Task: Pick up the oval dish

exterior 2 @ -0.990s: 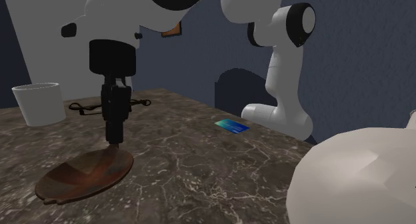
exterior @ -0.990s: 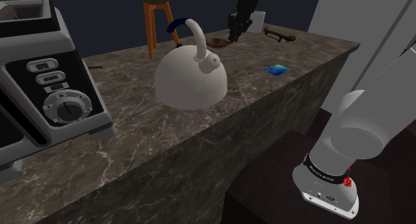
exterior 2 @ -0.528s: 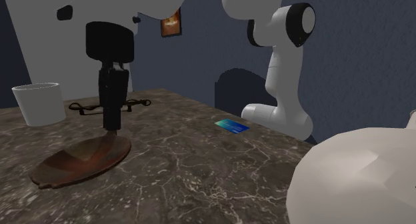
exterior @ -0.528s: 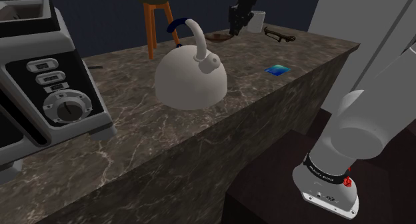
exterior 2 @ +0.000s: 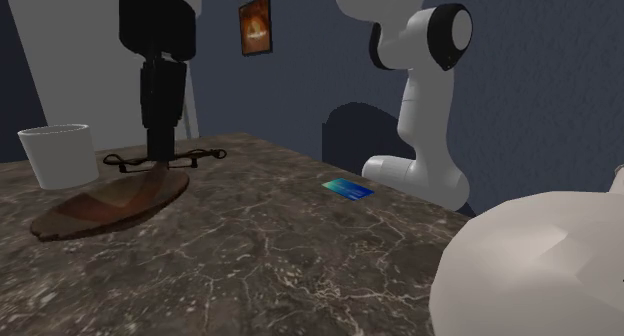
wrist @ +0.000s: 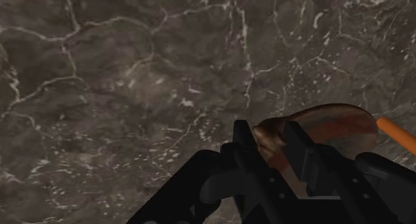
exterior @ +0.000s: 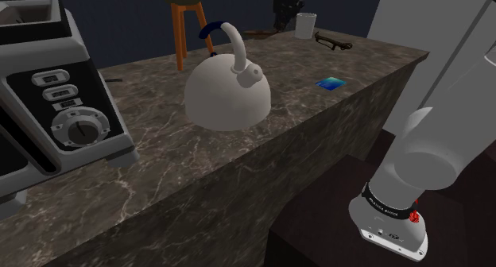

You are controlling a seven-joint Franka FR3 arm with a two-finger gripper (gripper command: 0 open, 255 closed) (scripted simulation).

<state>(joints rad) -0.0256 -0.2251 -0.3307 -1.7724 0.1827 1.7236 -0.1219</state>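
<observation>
Cup (exterior 2: 58,154): white, at the second exterior view's far left on the marbled counter (exterior 2: 300,254), where it stood a second ago.
Oval dish (exterior 2: 100,206): brown, gripped by its rim and tilted, the gripped edge highest. A second ago it lay low on the counter. It now sits higher and further to that view's left, near the cup. Whether its low end clears the stone cannot be told.
Gripper (exterior 2: 158,166): the black fingers are narrowed onto the dish's rim, and the wrist view shows them clasping it. The gripper has climbed since the earlier frames, and in the shoulder view it now reaches the top edge.
Spectacles (exterior 2: 190,157): dark-framed, lying on the counter behind the gripper, unmoved.
Card (exterior 2: 348,189): blue, flat on the counter, well apart from the dish, unchanged.
Arm (exterior 2: 425,104): white with dark joints, its lower links standing beyond the counter's far edge as before.
Kettle (exterior 2: 530,269): pale, at that view's right edge, in the same place.
</observation>
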